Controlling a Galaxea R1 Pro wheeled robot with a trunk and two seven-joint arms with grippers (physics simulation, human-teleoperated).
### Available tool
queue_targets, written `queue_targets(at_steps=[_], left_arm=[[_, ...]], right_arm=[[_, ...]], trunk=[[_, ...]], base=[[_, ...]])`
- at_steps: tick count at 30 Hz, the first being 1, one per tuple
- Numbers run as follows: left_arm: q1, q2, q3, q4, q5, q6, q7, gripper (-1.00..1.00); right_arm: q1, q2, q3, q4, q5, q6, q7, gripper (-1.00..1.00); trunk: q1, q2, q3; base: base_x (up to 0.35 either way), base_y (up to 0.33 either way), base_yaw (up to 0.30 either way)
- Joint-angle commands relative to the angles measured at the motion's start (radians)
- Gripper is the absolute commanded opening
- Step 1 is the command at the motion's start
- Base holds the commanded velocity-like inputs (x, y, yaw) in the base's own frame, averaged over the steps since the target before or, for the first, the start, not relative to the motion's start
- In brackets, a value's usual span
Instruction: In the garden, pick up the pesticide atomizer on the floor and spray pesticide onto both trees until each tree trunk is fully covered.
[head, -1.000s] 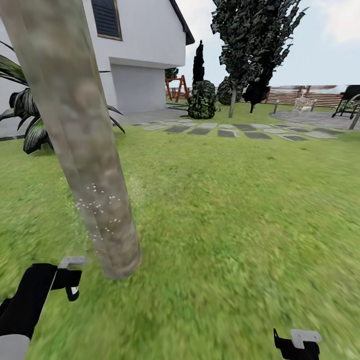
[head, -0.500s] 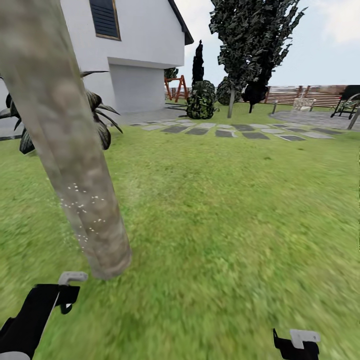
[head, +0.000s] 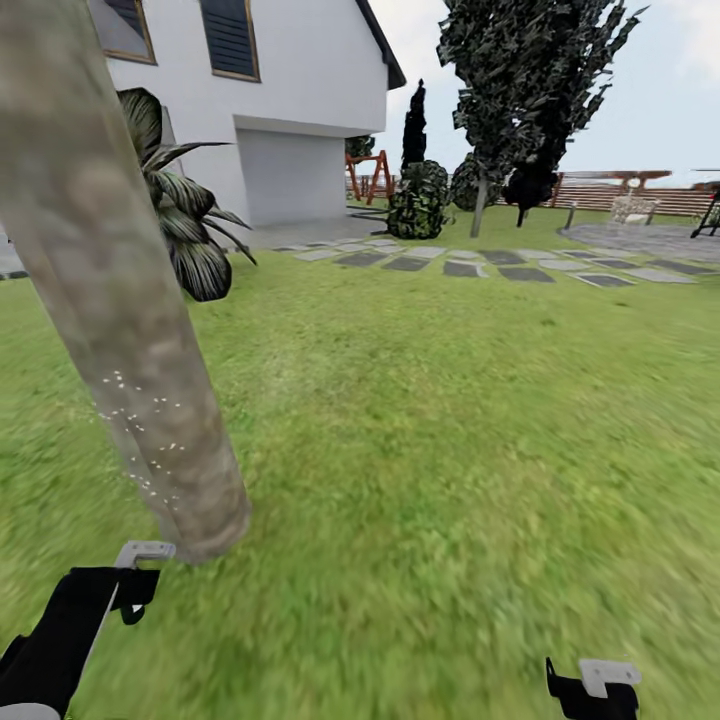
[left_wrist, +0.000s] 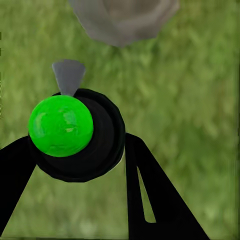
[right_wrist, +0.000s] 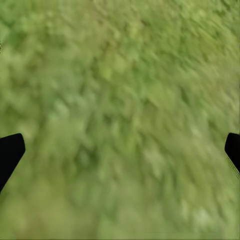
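the left tool (head: 135, 580) sits low at the head view's left edge, just in front of the base of the near tree trunk (head: 120, 300), a thick mottled grey-beige column leaning across the left of that view. small whitish specks dot the trunk's lower part. in the left wrist view the tool's two black fingers (left_wrist: 150, 195) clasp the pesticide atomizer (left_wrist: 77, 135), a dark round bottle with a bright green spot and a grey spray head aimed toward the trunk base (left_wrist: 122, 20) just beyond it. the atomizer is off the floor, above the blurry grass (head: 450, 450).

the right tool (head: 590, 690) is at the bottom right of the head view over bare lawn. in the right wrist view its black fingertips (right_wrist: 10, 152) stand at opposite edges, spread wide with nothing between them but grass.

farther off, the second tree (head: 520, 100) rises with dark ragged foliage near grey paving stones (head: 480, 268). a white house (head: 280, 110) stands behind a spiky palm (head: 185, 230), and a brown slat fence (head: 620, 195) closes the far side.
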Motion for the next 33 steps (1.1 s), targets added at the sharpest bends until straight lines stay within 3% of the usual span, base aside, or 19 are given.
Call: queue_targets(at_steps=[1, 7, 12, 15, 24, 33], left_arm=[[0.000, 0.001, 0.002, 0.000, 0.001, 0.000, 0.000, -1.00], [0.000, 0.001, 0.054, -0.002, 0.002, 0.000, -0.001, -1.00], [0.000, -0.006, 0.050, -0.001, 0.003, 0.000, -0.002, -1.00], [0.000, -0.018, 0.049, -0.001, 0.001, -0.001, -0.002, -1.00], [0.000, -0.019, 0.047, -0.002, 0.001, -0.001, -0.003, -1.00], [0.000, -0.021, 0.048, -0.015, 0.002, 0.004, -0.003, -1.00]], right_arm=[[0.000, 0.000, 0.000, 0.000, -0.001, 0.000, 0.000, 1.00], [0.000, 0.004, 0.000, 0.000, 0.000, 0.000, 0.001, 1.00], [0.000, 0.005, -0.001, 0.000, -0.001, -0.001, 0.001, 1.00], [0.000, 0.001, -0.001, 0.000, -0.001, -0.001, 0.000, 1.00], [0.000, -0.001, -0.002, 0.001, -0.002, 0.000, 0.000, 1.00], [0.000, 0.002, -0.002, 0.001, -0.002, -0.001, 0.000, 1.00]], trunk=[[0.000, 0.000, 0.000], [0.000, 0.000, 0.000], [0.000, 0.000, 0.000], [0.000, 0.000, 0.000], [0.000, 0.000, 0.000], [0.000, 0.000, 0.000]], base=[[0.147, -0.260, 0.277], [0.142, -0.260, 0.278], [0.192, -0.222, 0.218], [0.238, -0.176, 0.030], [0.235, -0.179, 0.001], [0.030, -0.270, 0.161]])
